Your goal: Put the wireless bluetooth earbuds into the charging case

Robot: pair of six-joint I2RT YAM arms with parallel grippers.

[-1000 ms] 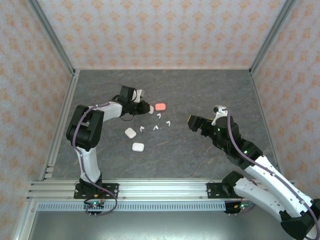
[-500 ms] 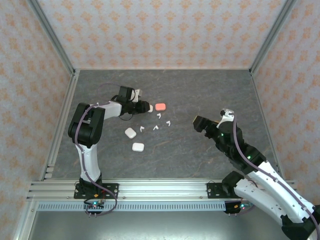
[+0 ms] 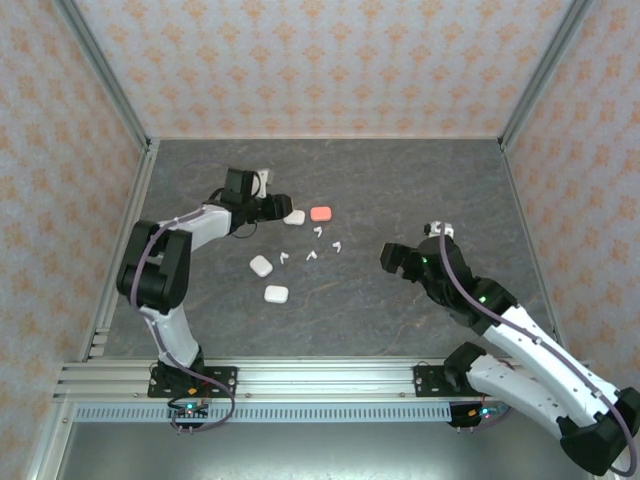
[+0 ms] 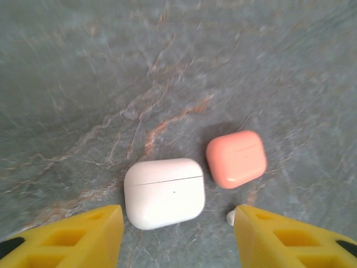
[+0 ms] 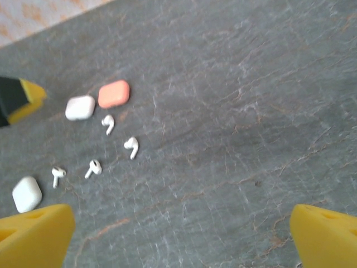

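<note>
Several white earbuds lie loose mid-table, such as one point(image 3: 318, 231) below the coral case point(image 3: 320, 213) and another point(image 5: 132, 147) further right. The coral earbuds are out of view. A shut white case point(image 4: 164, 192) sits left of the coral case point(image 4: 236, 158), just beyond my left gripper point(image 4: 177, 240). That gripper point(image 3: 275, 207) is open and holds nothing. A white earbud tip point(image 4: 230, 216) peeks out beside its right finger. My right gripper point(image 3: 392, 257) hovers open and apart, to the right of the earbuds.
Two more shut white cases point(image 3: 261, 266) point(image 3: 276, 294) lie nearer the arms. The grey stone-look floor stretches bare to the right and back. Patterned walls and metal rails point(image 3: 120, 240) enclose the cell.
My left gripper has drawn back to the left, away from the white case, which stays on the table. My right gripper moved lower, with only a slight sideways shift.
</note>
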